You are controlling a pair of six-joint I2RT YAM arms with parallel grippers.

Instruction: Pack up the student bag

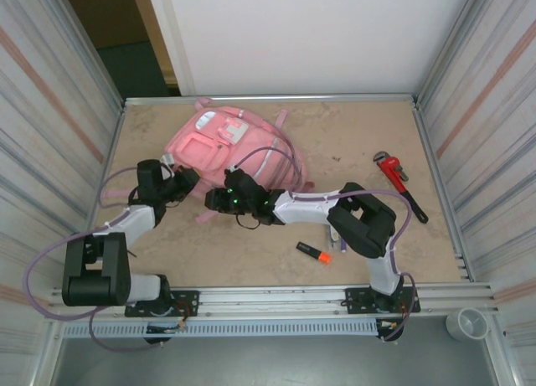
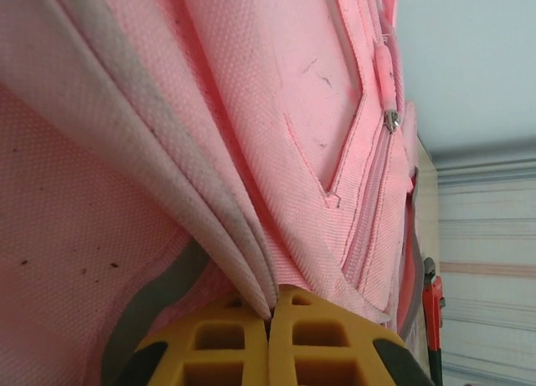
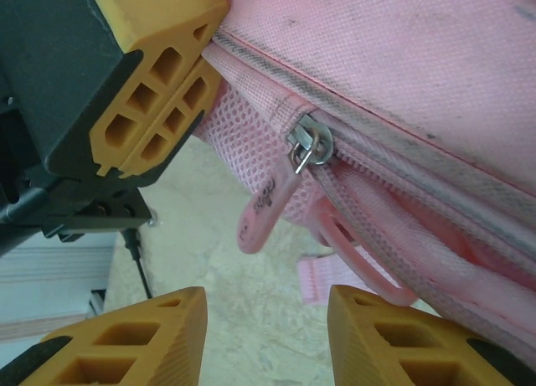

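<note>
The pink student bag [image 1: 226, 147] lies flat at the back left of the table. My left gripper [image 1: 189, 180] sits at the bag's near-left edge. In the left wrist view its yellow fingers [image 2: 301, 336] are shut on a fold of the bag's pink fabric [image 2: 251, 260]. My right gripper [image 1: 216, 200] is at the bag's near edge, open, with nothing between its fingers [image 3: 360, 327]. A little ahead of the right gripper [image 3: 266, 311] hang the silver zip slider [image 3: 308, 145] and its pink pull tab [image 3: 261, 208], untouched. The left gripper's fingers [image 3: 159, 76] also show there, clamped on the bag's edge.
A red pipe wrench [image 1: 399, 183] lies at the right side of the table. An orange highlighter [image 1: 313, 252] lies near the front, beside the right arm's elbow. Striped walls close in both sides. A white cup [image 1: 467, 323] stands outside the front rail.
</note>
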